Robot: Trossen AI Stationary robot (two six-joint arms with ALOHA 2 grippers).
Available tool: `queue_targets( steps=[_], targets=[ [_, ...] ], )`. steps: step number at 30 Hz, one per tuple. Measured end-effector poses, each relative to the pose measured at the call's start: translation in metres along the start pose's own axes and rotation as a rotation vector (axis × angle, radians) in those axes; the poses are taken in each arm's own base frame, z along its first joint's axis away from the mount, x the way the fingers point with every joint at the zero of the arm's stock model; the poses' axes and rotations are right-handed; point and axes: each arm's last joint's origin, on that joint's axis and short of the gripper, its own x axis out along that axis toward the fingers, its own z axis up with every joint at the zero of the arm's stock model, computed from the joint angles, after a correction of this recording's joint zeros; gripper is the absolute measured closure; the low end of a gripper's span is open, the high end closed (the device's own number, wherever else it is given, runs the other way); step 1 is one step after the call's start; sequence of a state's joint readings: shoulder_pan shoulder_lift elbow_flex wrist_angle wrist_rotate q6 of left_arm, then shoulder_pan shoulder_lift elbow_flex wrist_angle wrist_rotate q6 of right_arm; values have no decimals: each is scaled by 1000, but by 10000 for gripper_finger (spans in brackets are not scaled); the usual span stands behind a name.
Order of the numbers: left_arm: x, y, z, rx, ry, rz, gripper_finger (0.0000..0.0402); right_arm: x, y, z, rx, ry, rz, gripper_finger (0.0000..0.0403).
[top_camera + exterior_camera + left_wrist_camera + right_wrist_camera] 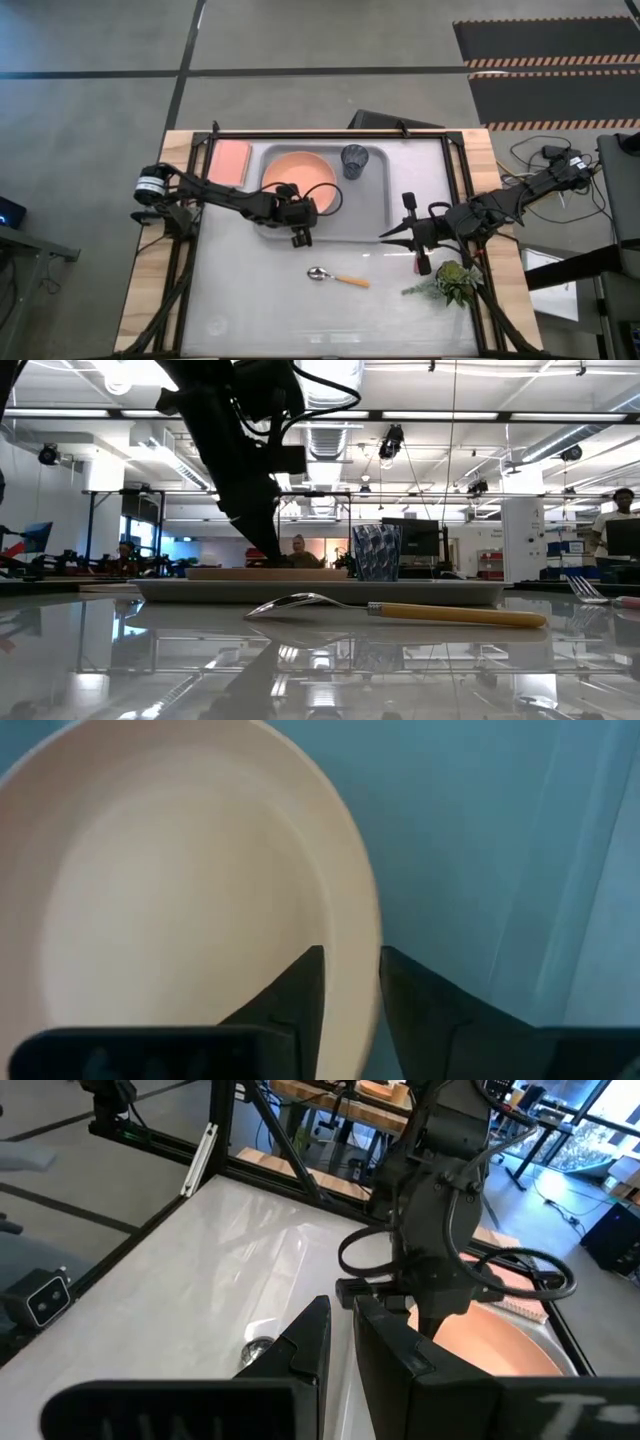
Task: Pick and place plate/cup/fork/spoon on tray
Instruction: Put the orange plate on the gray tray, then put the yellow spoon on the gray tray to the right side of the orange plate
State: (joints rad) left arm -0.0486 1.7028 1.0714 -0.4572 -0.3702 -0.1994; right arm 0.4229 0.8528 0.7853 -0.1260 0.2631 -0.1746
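Note:
The salmon-orange plate (296, 174) lies in the grey tray (380, 205), at its left. The dark blue-grey cup (354, 160) stands upright in the tray's far right part. My left gripper (316, 207) is slightly open at the plate's near right rim. The spoon (338, 277), with a metal bowl and an orange handle, lies flat on the table in front of the tray. The fork's metal head (584, 590) shows low at the table's right in the low view. My right gripper (386, 237) hovers by the tray's near right corner, shut and empty. My left gripper straddles the plate's rim (366, 935) at its near right side, one finger inside the plate and one outside. The fingers come from above, pointing down, across the rim. In the low view the plate (262, 572) sits level and low in the tray.
A pink flat rectangle (231, 162) lies left of the tray. A green plant sprig (452, 283) lies at the near right, beside my right arm. Bare table lies in front of the tray around the spoon. People show in the room beyond the table.

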Motion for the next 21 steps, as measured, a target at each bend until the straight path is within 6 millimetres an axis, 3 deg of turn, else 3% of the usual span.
queue_targets(
  steps=[4,9,14,21],
  targets=[
    [-16,5,4,35,-46,-8,318,0,0,0,2,1,0,365],
    [-32,28,14,45,-184,14,333,0,0,0,2,1,0,365],
    [-17,53,4,-18,-292,18,392,0,0,0,2,0,0,365],
    [17,68,-36,-157,-265,23,400,0,0,-1,15,6,1,365]
  ],
)
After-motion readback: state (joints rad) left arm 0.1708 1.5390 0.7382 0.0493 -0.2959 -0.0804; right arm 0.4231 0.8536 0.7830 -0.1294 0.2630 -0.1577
